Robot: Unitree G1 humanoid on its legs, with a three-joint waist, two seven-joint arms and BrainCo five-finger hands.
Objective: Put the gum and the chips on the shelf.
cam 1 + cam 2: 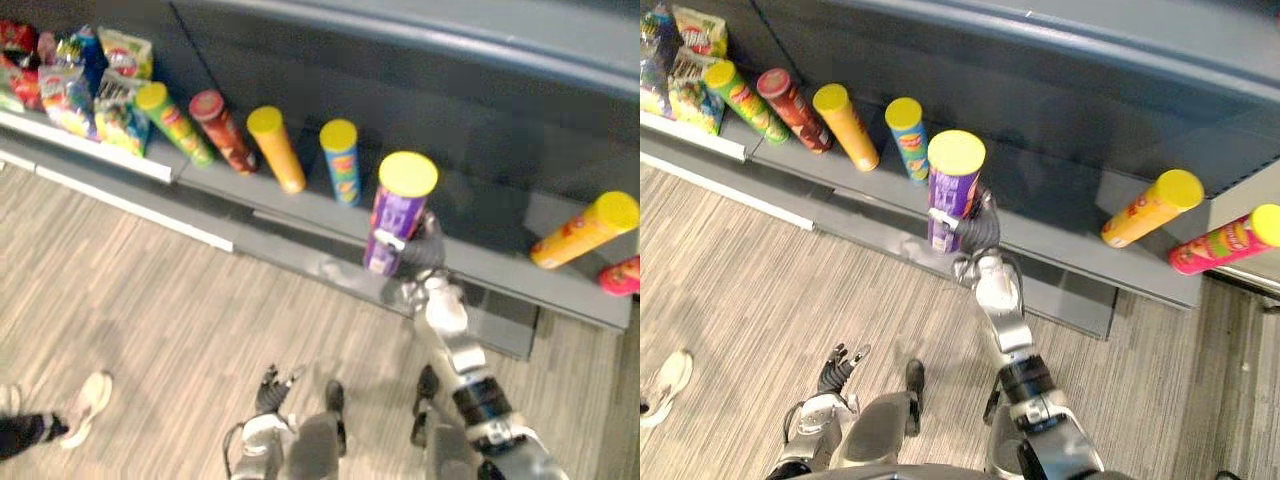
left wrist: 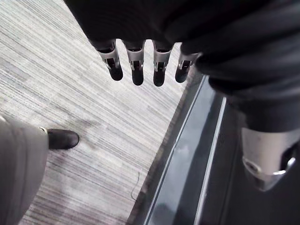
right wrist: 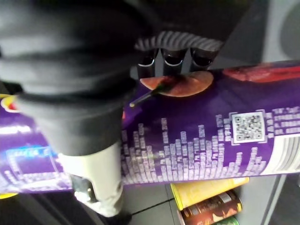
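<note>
Nearest, the left hand point(image 1: 838, 368) hangs low over the wood-grain floor point(image 1: 150, 300), its fingers point(image 2: 137, 71) straight, loose and holding nothing; it looks idle. At the floor's edge a person's shoe point(image 1: 88, 403) shows.

Further out, the right hand point(image 1: 981, 232) reaches to the low grey shelf point(image 1: 1060, 238), fingers point(image 3: 173, 57) and thumb clamped round the middle of the purple chips can point(image 1: 400, 215). A mid-body grip probably keeps the tall can nearly upright, lid up, so that it can be stood on its base. The base is at the shelf's front lip, and I cannot tell whether it touches.

The can goes into the gap between the blue can point(image 1: 341, 160) and the orange can point(image 1: 585, 230), matching the row. Past those, snack bags point(image 1: 90, 80) crowd the far left end against the grey back panel point(image 1: 480, 110).
</note>
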